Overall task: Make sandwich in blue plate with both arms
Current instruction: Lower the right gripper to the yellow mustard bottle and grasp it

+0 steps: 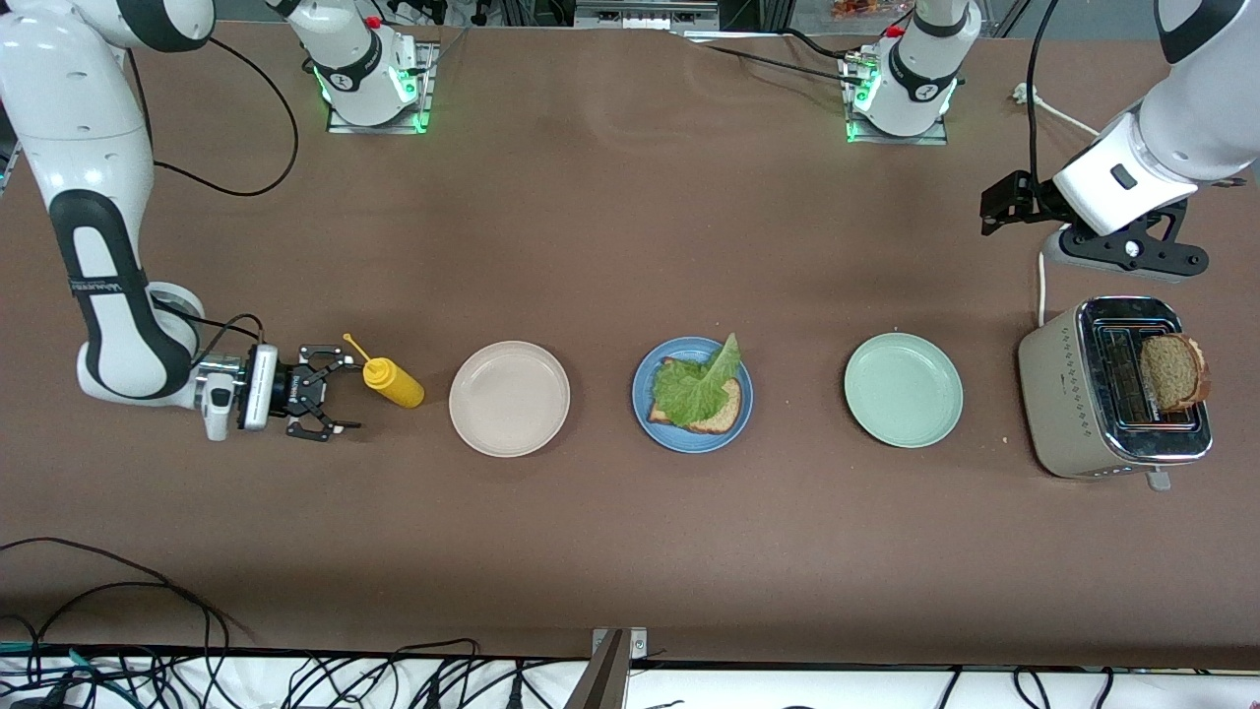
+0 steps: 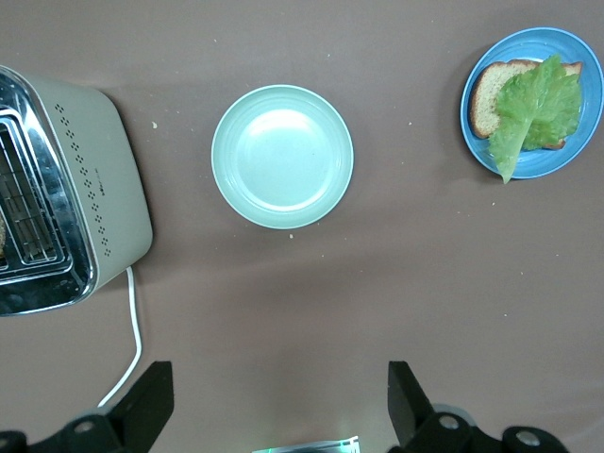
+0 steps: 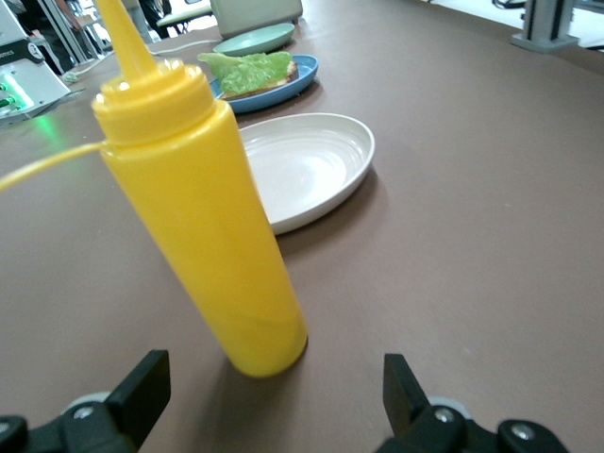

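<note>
The blue plate [image 1: 692, 394] is the reference landmark; it sits at the middle of the brown counter [image 1: 630, 551], in a row with all other items.

On the blue plate lies one slice of brown bread [image 1: 717, 418] with a ruffled green lettuce leaf [image 1: 697, 384] spread over it. The leaf tip overhangs the plate rim on the side toward the robot bases. No second slice covers the leaf.

Beside the blue plate, toward the right arm's end of the counter, stands an off-white plate [image 1: 509, 398]. Past that plate, in the same direction, stands a yellow squeeze bottle [image 1: 393, 382] with a thin nozzle, upright on the counter.

The right gripper [image 1: 335, 394] is low at the counter, just beside the squeeze bottle on the side away from the blue plate. Its fingers [image 3: 142, 392] are spread apart and hold nothing; the bottle stands just ahead of the gap between them, not touched.

Beside the blue plate, toward the left arm's end, lies a pale mint-green plate [image 1: 903, 389]. Past it stands a beige and chrome toaster [image 1: 1112, 389] with a second brown bread slice [image 1: 1173, 372] standing up out of one slot.

The left gripper [image 1: 1006, 207] hangs in the air over the counter near the toaster, on the robot-base side of it. Its fingers [image 2: 149, 401] are spread apart and empty.
</note>
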